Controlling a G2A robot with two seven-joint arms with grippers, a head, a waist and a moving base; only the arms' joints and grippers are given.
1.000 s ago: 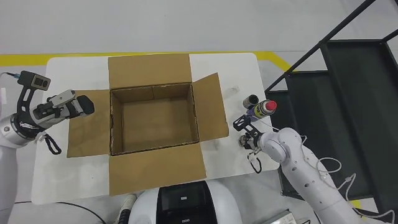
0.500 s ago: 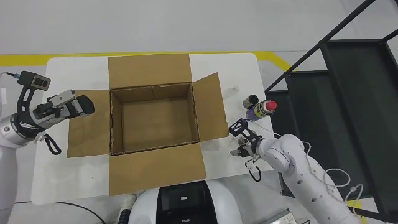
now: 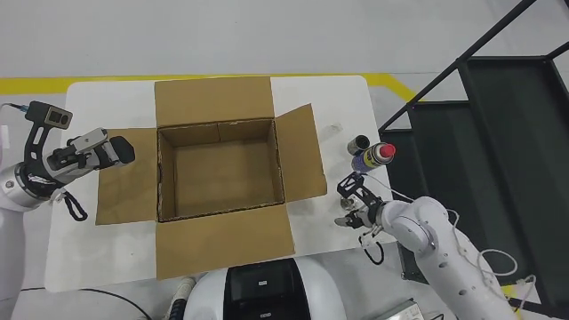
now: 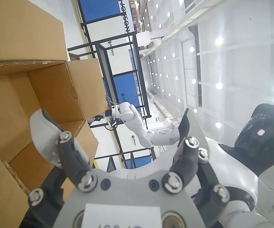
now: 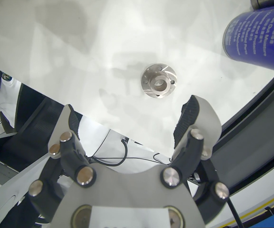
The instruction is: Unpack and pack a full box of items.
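**Operator:** Report the position of the box

**Technician:** The box (image 3: 222,173) stands at the middle of the table (image 3: 107,107) with its top open. All four flaps (image 3: 213,100) are folded outward. The right flap angles upward and the other three lie flat

**Operator:** Report the state of the left gripper

**Technician:** The left gripper (image 3: 120,149) is above the box's left flap, at the left side of the table, and points toward the box. Its fingers are spread wide with nothing between them

**Operator:** Report the state of the right gripper

**Technician:** The right gripper (image 5: 131,106) is near the right front edge of the table, apart from the box, and points down at the tabletop. Its fingers are spread and hold nothing. A metal flange (image 5: 159,84) lies flat on the table just beyond the fingertips, clear of both

**Operator:** List the remaining items

**Technician:** A blue spray can (image 3: 378,154) with a red cap stands upright at the right edge of the table, near the flange. A dark can (image 3: 358,145) stands just beside it; contact between the two cannot be confirmed
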